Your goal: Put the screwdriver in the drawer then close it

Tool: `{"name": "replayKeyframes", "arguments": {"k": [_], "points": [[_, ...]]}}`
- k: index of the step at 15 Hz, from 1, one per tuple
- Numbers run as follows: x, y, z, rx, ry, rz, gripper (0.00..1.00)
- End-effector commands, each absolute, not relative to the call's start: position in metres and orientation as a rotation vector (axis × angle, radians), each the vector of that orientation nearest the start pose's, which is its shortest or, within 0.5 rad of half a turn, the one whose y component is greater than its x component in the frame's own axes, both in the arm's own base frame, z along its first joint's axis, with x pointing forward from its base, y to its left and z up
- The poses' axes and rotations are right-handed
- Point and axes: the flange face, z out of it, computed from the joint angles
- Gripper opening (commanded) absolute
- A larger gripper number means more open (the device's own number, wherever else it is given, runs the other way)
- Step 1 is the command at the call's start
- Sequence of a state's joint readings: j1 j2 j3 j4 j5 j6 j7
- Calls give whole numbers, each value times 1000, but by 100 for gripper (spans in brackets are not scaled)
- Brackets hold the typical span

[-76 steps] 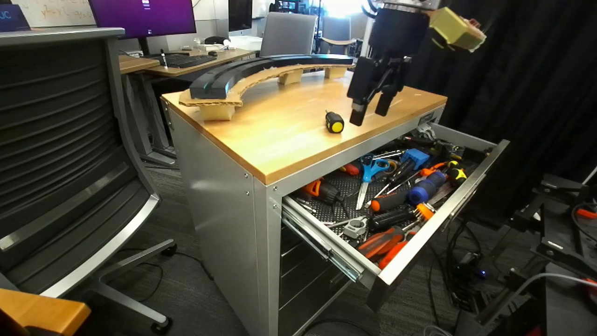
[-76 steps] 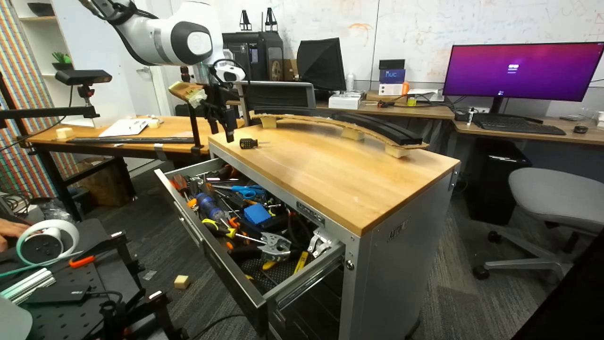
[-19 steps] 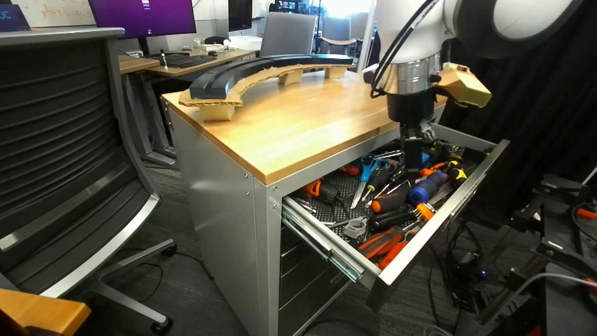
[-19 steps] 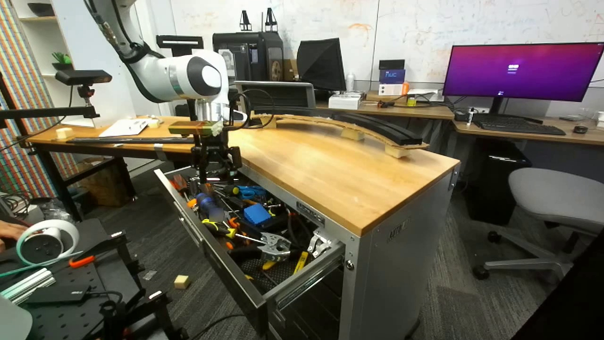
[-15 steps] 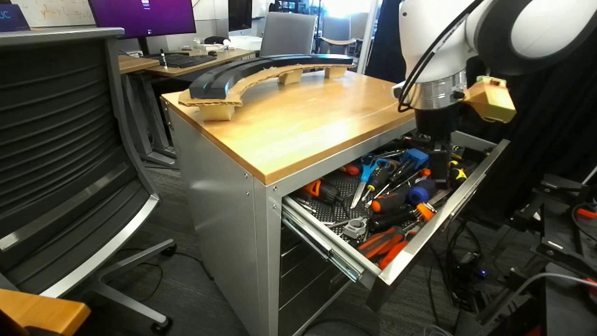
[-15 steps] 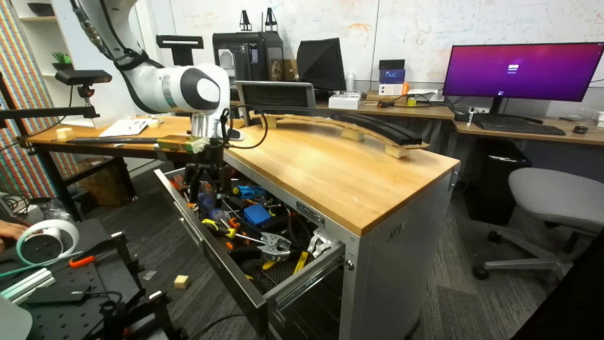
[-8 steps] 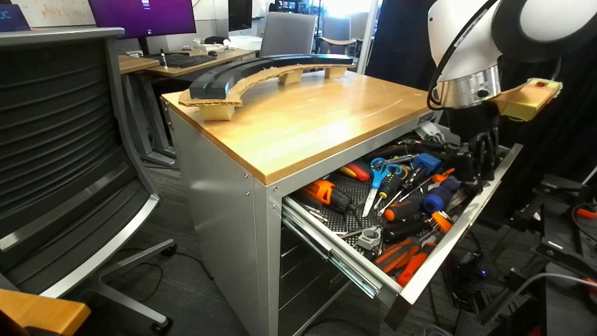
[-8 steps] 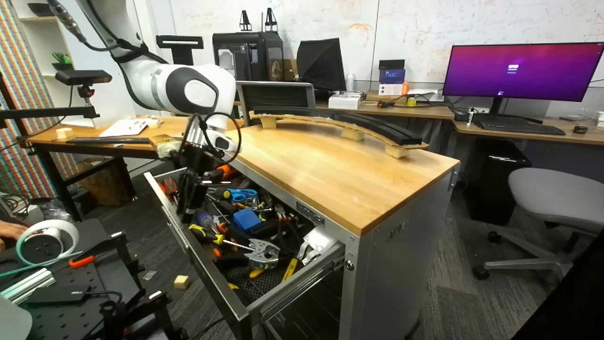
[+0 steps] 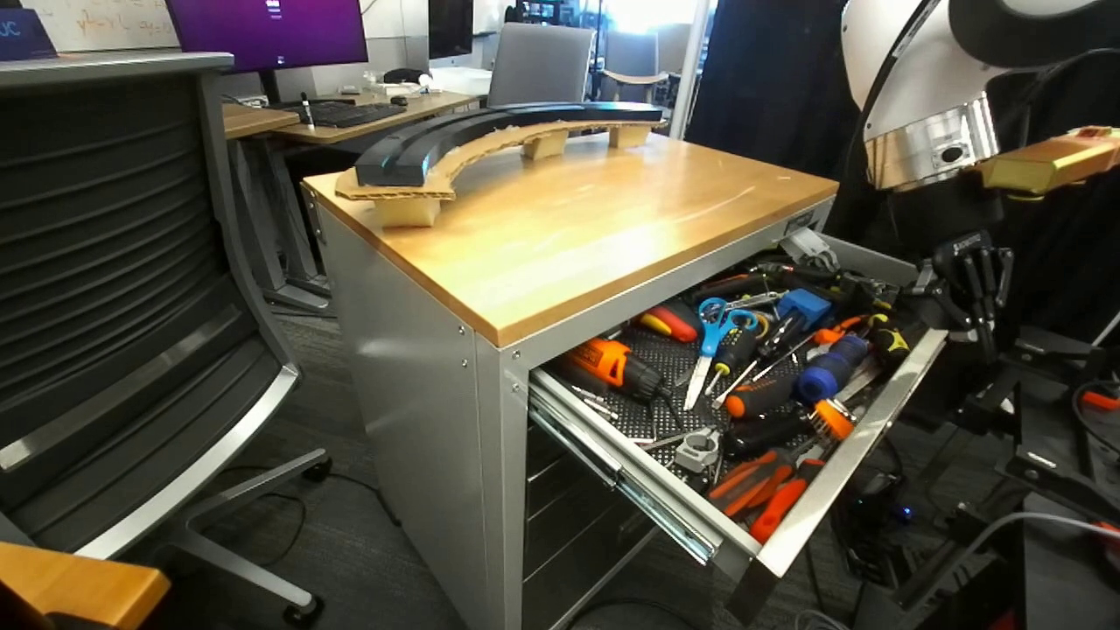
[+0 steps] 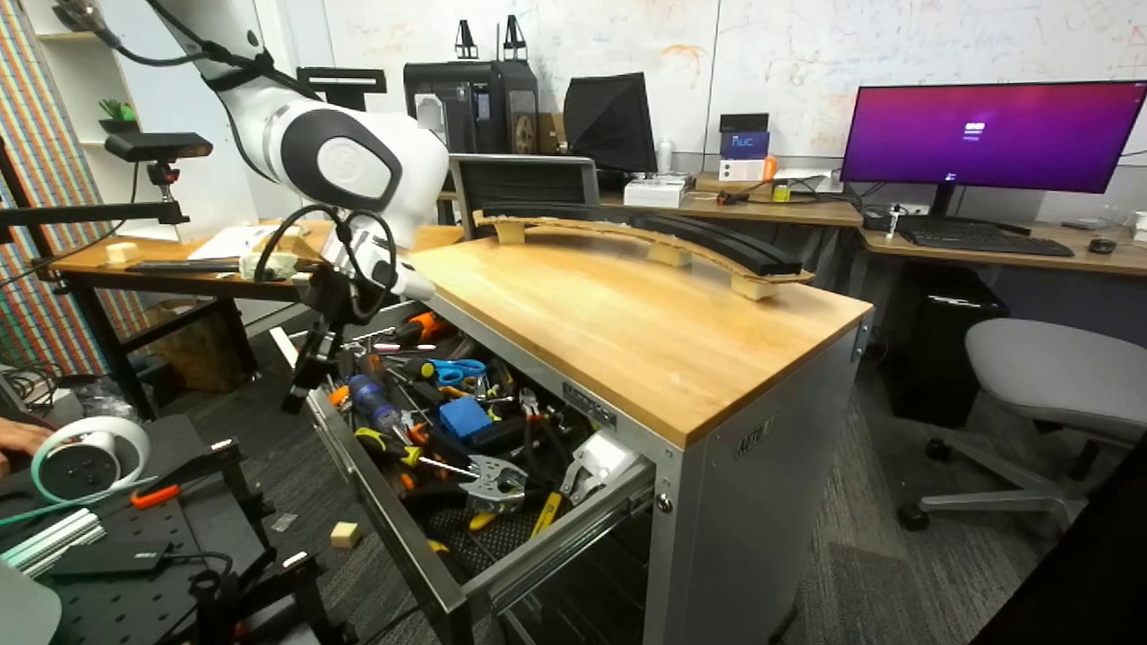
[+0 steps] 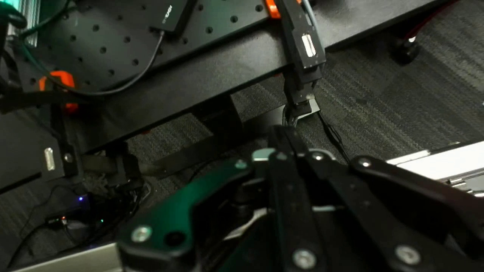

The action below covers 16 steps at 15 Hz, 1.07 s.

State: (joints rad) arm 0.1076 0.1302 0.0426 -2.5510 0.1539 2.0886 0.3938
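In an exterior view, blue scissors (image 9: 715, 328) are lying beside the screwdriver (image 9: 736, 351) inside the drawer (image 9: 853, 451); rightward, the gripper (image 9: 986, 339), fingers pressing together, is hiding the drawer's far front corner; the arm (image 9: 945, 74) is being cut off above.

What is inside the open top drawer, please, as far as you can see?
The drawer holds the stubby screwdriver, next to blue-handled scissors, among other hand tools. Anything beneath these tools, or farther back under the wooden top, is covered.

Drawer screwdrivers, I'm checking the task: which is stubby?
The black-and-yellow screwdriver beside the blue scissors: its handle looks shorter than the blue handle or orange-black handle.
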Motion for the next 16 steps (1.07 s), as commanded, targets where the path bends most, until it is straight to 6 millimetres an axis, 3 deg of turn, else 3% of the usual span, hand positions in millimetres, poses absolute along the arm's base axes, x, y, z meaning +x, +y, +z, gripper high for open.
{"name": "replayKeyframes", "arguments": {"k": [1, 3, 7, 11, 16], "points": [[374, 62, 166, -2962, 573, 988, 9], [378, 62, 150, -2980, 569, 969, 10], [391, 72, 129, -3119, 535, 741, 8], [408, 93, 142, -3256, 420, 550, 8], [433, 110, 141, -3358, 248, 208, 7]]}}
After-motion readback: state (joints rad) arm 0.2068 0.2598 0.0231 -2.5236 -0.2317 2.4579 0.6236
